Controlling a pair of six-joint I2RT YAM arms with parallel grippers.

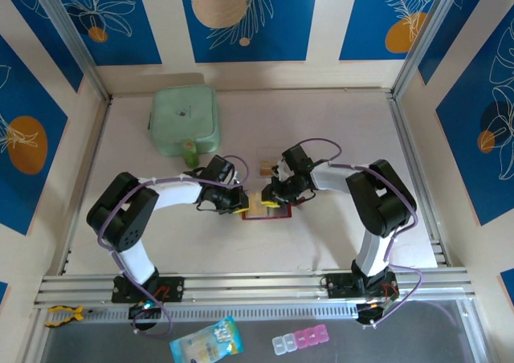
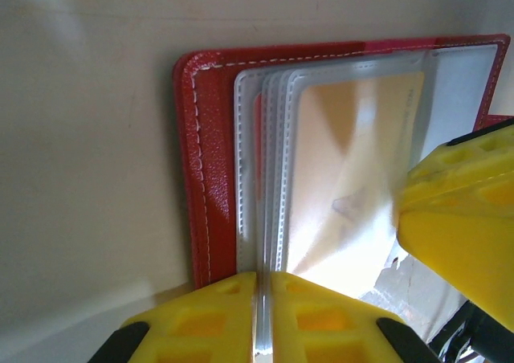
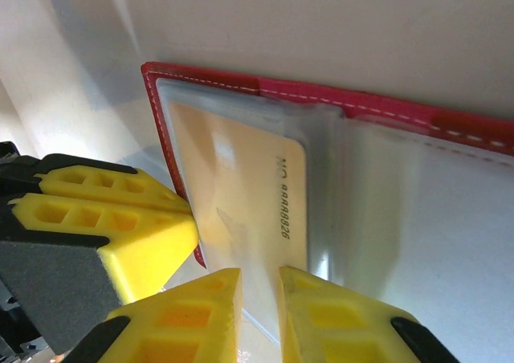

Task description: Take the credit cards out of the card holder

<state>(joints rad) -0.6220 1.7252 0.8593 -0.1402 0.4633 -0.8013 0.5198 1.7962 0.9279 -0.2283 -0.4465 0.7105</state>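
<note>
The dark red card holder lies open on the table between my two arms. My left gripper is shut on the edges of its clear sleeves, and its jaws show a thin sliver of plastic between them. A tan credit card sits in the top sleeve. My right gripper meets the holder from the other side. Its fingers stand narrowly apart over the near edge of that numbered tan card. Another tan card lies loose on the table just behind.
A mint-green square pouch sits at the back left. Metal frame rails border the table at the front and sides. The right gripper's yellow finger crowds the right of the left wrist view. The left gripper's fingers sit close in the right wrist view.
</note>
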